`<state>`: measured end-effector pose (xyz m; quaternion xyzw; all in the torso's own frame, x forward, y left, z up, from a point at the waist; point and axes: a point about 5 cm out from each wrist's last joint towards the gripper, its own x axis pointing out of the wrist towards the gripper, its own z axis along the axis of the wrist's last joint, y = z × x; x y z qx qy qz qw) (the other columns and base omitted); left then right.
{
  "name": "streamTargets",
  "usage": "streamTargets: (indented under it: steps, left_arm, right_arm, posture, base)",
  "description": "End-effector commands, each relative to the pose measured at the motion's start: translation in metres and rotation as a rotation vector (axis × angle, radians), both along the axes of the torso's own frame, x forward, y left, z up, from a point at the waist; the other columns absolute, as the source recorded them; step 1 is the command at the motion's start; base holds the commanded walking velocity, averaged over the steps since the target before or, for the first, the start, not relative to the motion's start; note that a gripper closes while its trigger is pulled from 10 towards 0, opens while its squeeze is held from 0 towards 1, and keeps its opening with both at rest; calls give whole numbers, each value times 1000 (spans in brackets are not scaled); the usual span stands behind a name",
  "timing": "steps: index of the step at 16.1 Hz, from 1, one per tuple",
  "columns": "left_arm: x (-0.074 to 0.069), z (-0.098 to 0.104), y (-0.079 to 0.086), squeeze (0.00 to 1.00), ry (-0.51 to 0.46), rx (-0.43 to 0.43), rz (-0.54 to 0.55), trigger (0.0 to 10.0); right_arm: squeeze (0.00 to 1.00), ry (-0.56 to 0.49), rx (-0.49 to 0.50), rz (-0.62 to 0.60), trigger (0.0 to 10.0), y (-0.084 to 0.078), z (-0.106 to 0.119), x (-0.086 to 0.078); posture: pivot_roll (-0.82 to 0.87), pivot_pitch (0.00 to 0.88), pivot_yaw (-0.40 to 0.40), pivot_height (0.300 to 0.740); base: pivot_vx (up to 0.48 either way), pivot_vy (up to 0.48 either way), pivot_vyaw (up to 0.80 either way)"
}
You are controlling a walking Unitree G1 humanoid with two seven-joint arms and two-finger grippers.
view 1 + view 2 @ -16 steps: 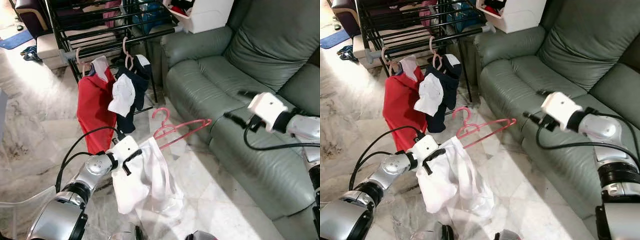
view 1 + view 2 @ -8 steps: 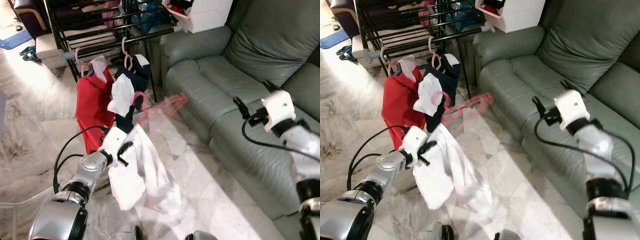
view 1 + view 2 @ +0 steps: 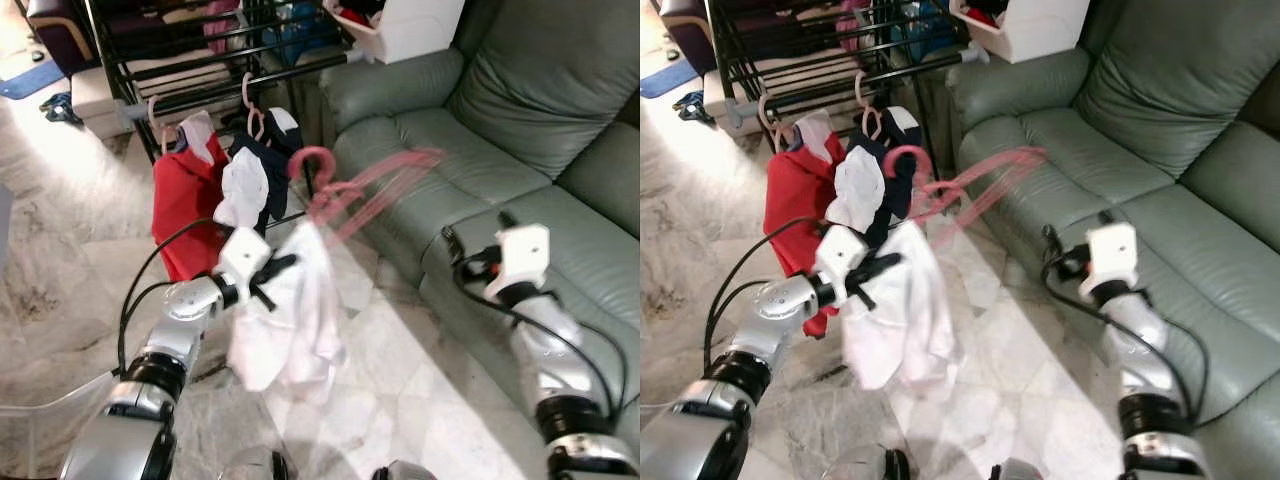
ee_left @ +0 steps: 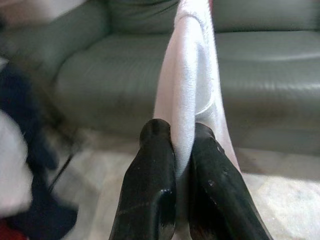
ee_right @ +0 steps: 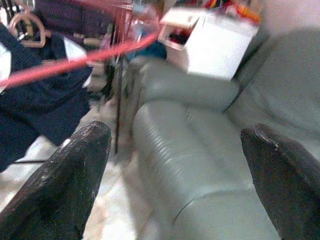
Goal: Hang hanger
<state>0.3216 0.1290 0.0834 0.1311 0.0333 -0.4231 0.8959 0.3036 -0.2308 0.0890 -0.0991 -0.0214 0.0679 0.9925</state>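
A pink hanger, blurred by motion, is held up in the air with a white garment draped from it. My left gripper is shut on the garment's upper edge; in the left wrist view its fingers pinch a fold of the white cloth. The hanger's hook is level with the clothes on the black drying rack, just to their right. My right gripper hangs open over the sofa's front edge, apart from the hanger. The right wrist view has the pink hanger ahead of its spread fingers.
A red shirt and a navy-and-white garment hang from beige hangers on the rack's low rail. A green leather sofa fills the right side, with a white box on its arm. Marble floor lies between rack and sofa.
My left gripper has raised the white garment and the pink hanger, whose hook now sits beside the rack's clothes. My right arm has dropped lower and drawn in towards me.
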Motion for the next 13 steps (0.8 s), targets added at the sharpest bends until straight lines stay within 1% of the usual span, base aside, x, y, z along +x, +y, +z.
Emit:
streamTargets:
  steps: [1, 2, 3, 4, 5, 6, 7, 8, 9, 10, 11, 13]
  left_arm:
    - [0, 17, -4, 0, -81, -4, -73, 0]
    - [-4, 30, -10, 0, -119, -9, -153, 0]
    - [-6, 42, -16, 0, -151, -22, -203, 0]
    - [-6, 47, -18, 0, -166, -24, -215, 0]
    - [-6, 53, -21, 0, -190, -24, -234, 0]
    - [-6, 60, -25, 0, -217, -28, -254, 0]
    - [-6, 62, -26, 0, -221, -29, -264, 0]
    - [-6, 64, -28, 0, -227, -26, -273, 0]
    - [-7, 66, -30, 0, -233, -26, -283, 0]
    - [-10, 72, -35, 0, -243, -30, -305, 0]
    - [-11, 73, -37, 0, -248, -28, -310, 0]
    - [-12, 75, -40, 0, -251, -37, -319, 0]
  right_arm:
    - [1000, 62, 37, -1, 10000, 4, -11, -2]
    - [1000, 119, 62, 9, 10000, 12, -21, -4]
    - [1000, 156, 98, 29, 10000, 18, -27, -4]
    - [1000, 169, 112, 39, 10000, 20, -29, -4]
    - [1000, 201, 143, 88, 10000, 27, -32, -5]
    - [886, 234, 157, 178, 10000, 38, -34, -7]
    - [886, 246, 154, 210, 10000, 41, -35, -9]
    - [808, 252, 149, 243, 10000, 44, -36, -10]
    - [180, 271, 154, 293, 10000, 48, -37, -13]
    - [0, 287, 166, 423, 10000, 58, -36, -20]
    - [0, 297, 174, 467, 10000, 61, -35, -23]
    - [0, 323, 160, 525, 10000, 62, -37, -30]
  posture:
    - [-21, 0, 75, 740]
    - [-16, 0, 80, 740]
    - [-14, 0, 83, 740]
    - [-13, 0, 84, 740]
    - [-11, 0, 86, 740]
    - [-12, 0, 88, 740]
    - [-12, 0, 88, 740]
    - [-13, 0, 89, 740]
    - [-15, 0, 90, 740]
    - [-17, 0, 92, 740]
    - [-17, 0, 92, 740]
    - [-20, 0, 90, 740]
  base:
    - [0, 0, 0]
    - [0, 0, 0]
    - [0, 0, 0]
    - [0, 0, 0]
    - [0, 0, 0]
    - [0, 0, 0]
    - [0, 0, 0]
    - [0, 0, 0]
    - [0, 0, 0]
    - [0, 0, 0]
    - [0, 0, 0]
    - [0, 0, 0]
